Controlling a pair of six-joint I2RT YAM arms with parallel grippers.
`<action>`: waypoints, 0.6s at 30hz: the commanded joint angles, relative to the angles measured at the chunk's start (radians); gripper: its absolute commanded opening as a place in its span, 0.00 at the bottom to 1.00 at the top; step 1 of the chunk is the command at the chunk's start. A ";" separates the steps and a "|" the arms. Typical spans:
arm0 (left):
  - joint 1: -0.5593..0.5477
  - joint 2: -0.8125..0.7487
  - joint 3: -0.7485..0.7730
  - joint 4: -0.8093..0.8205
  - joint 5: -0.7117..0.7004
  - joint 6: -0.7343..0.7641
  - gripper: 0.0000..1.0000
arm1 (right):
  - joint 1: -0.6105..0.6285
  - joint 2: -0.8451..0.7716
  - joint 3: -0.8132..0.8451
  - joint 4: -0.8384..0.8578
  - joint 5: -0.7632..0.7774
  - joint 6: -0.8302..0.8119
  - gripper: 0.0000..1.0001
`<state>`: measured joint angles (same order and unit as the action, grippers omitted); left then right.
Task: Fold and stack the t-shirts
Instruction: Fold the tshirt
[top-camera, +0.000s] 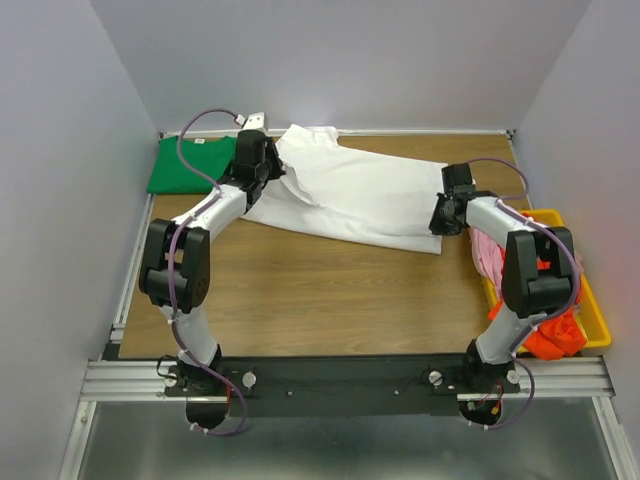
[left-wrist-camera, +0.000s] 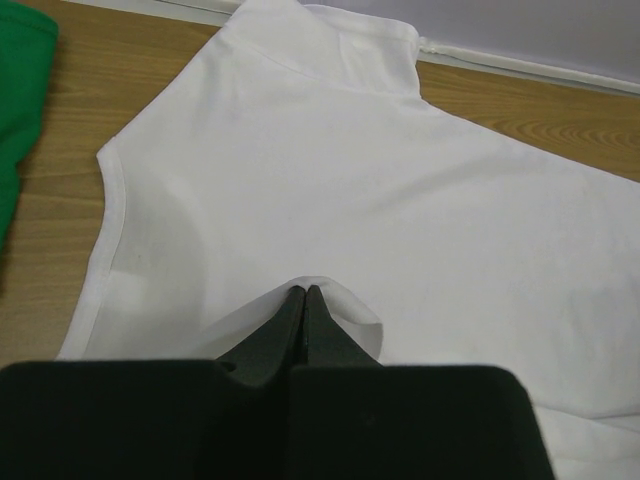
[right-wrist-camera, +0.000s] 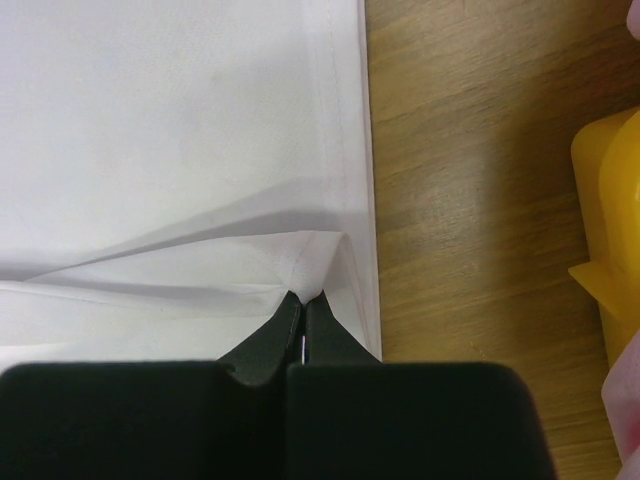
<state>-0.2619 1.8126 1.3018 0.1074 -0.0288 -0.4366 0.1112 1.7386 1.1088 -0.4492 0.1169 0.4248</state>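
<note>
Left hand (left-wrist-camera: 305, 293) is closed, its two dark fingertips pressed together on a small raised fold of the white t-shirt (top-camera: 350, 190), near the sleeve end at the upper centre-left of the overhead view. Right hand (right-wrist-camera: 303, 298) is likewise pinched shut on a pucker of the same shirt, right at its hemmed edge toward the right of that view. The white t-shirt lies spread slantwise across the upper half of the wooden bench (top-camera: 300, 290), mostly flat. A folded green t-shirt (top-camera: 190, 165) sits in the upper left corner, near the white one with bare wood between them. At the right edge a yellow bin (top-camera: 592, 310) holds a crumpled pink t-shirt (top-camera: 487, 255) and an orange-red t-shirt (top-camera: 560, 338).
</note>
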 joint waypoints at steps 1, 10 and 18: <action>0.010 0.037 0.057 0.035 0.024 0.024 0.00 | -0.008 0.018 0.039 0.007 -0.002 -0.009 0.00; 0.041 0.148 0.148 0.029 0.070 0.015 0.00 | -0.016 0.055 0.060 0.007 0.000 -0.008 0.00; 0.073 0.266 0.372 -0.024 0.101 -0.016 0.73 | -0.031 0.081 0.215 0.006 -0.049 0.018 0.55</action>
<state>-0.2024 2.0689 1.5944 0.1040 0.0509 -0.4423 0.0914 1.8233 1.2346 -0.4549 0.0990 0.4248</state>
